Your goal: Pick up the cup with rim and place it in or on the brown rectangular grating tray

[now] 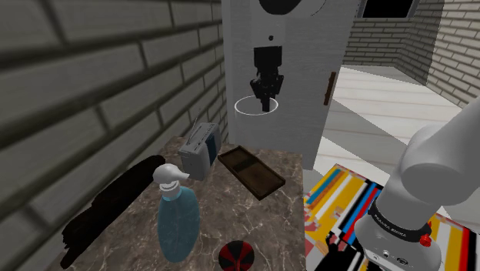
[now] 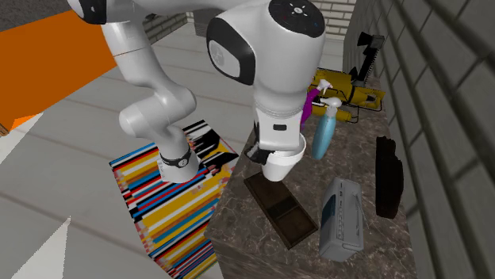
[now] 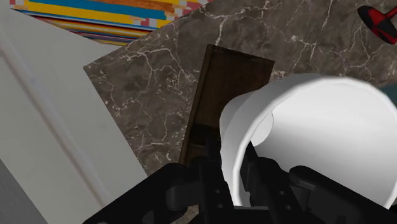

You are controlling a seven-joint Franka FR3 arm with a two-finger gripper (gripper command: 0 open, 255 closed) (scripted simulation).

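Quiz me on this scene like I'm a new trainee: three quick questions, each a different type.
1. Multiple choice: what is the state of the claw?
A) shut on the white cup
B) shut on nothing
C) open
2. Fill in: the cup hangs ____ the brown tray.
3. True or false: the blue spray bottle stands upright on the veined counter.
Key: 1 A; 2 above; 3 true.
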